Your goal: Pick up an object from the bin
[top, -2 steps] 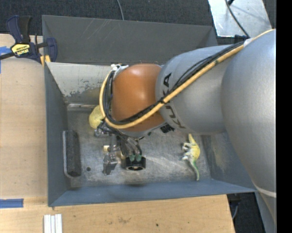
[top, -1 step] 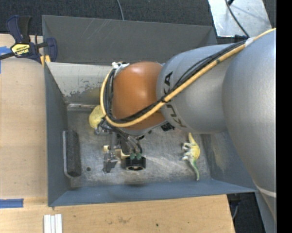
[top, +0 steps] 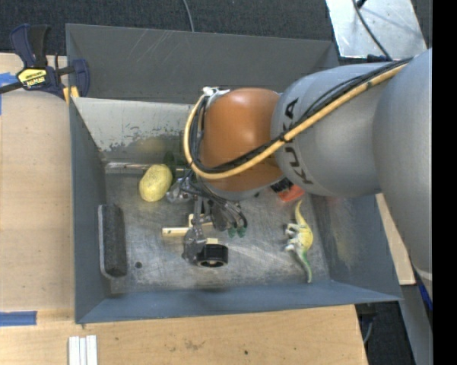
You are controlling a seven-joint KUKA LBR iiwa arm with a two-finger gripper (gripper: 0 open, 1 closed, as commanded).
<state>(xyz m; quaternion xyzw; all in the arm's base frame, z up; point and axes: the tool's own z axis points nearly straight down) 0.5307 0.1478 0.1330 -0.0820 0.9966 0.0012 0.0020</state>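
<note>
Grey bin (top: pixel 87 204) w/ the arm (top: pixel 350 135) in from the right; gripper (top: pixel 201 240) is down mid-floor, right over a beige stick (top: pixel 173 233) w/ a black round thing (top: pixel 211 256) just beside, can't tell how open it is or if it's got anything tbh. Other stuff: dark bar (top: pixel 112 240) by the left wall, yellow lemon (top: pixel 155 182) at the back, yellow-green toy lizard (top: pixel 300 242) on the right.

Yellow potato-shaped lump (top: pixel 156 182) lies at the back left of the bin (top: pixel 87 219). Dark grey bar (top: pixel 112 240) lies along the left wall. Yellow-green toy lizard (top: pixel 300 243) lies near the right wall.
</note>
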